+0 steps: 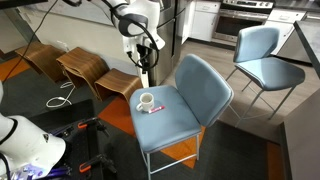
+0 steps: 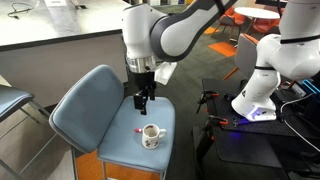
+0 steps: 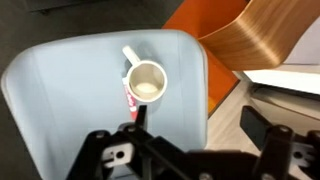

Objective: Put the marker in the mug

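1. On the blue chair (image 3: pixel 60 95), left of the mug (image 3: pixel 146 82) in my wrist view, the seat is plain padding. It spreads out under the mug on every side.
2. Just left of the mug lies the marker (image 3: pixel 130 100), a short pink-red stick flat on the seat and outside the mug. It sits so close to the mug's wall that I cannot tell whether the two touch.
3. In an exterior view the marker (image 2: pixel 139 130) again shows just left of the mug (image 2: pixel 151 135). In an exterior view from across the chair, the marker (image 1: pixel 153 109) lies just beside the mug (image 1: pixel 146 100) on its near side.
4. The mug stands upright with its mouth up. In the wrist view its handle points up and left, away from my claw.
5. My claw (image 3: pixel 185 145) fills the bottom of the wrist view, below the mug. Its fingers (image 3: pixel 110 150) are spread wide with nothing between them.
6. In both exterior views my claw (image 2: pixel 141 100) (image 1: pixel 147 78) hangs above the mug, pointing straight down. It is clear of the mug, the marker and the seat.
7. Right of the mug in the wrist view, past the seat's edge, a wooden stool (image 3: pixel 265 40) shows its curved seat.
8. Far right of the mug in an exterior view stands a white robot (image 2: pixel 262 75). In an exterior view the other chair (image 1: pixel 265 55), also blue, stands well apart to the right.
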You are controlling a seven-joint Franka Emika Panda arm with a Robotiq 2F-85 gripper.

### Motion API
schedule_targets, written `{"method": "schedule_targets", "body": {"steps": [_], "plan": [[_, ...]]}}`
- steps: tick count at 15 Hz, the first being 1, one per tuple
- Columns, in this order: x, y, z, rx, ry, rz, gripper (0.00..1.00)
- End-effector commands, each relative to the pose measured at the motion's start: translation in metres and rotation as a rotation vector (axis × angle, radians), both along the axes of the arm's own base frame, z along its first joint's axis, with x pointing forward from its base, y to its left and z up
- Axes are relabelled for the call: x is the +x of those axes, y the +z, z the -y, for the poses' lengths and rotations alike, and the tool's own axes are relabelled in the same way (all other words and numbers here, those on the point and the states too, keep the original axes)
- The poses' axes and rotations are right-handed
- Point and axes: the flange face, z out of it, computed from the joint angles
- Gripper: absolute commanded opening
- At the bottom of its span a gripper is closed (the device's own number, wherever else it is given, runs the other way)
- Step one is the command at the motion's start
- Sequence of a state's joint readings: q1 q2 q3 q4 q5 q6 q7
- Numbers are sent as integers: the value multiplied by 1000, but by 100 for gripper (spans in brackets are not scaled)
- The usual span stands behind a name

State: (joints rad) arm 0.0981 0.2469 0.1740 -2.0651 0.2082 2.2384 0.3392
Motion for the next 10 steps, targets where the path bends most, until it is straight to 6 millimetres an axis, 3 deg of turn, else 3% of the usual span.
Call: {"method": "schedule_targets", "body": {"steps": [1, 6, 10], "plan": [[27, -37, -3, -2, 114, -42, 100], [33, -111, 27, -41, 196, -117, 100], [34, -147, 58, -37, 171, -121, 100]]}}
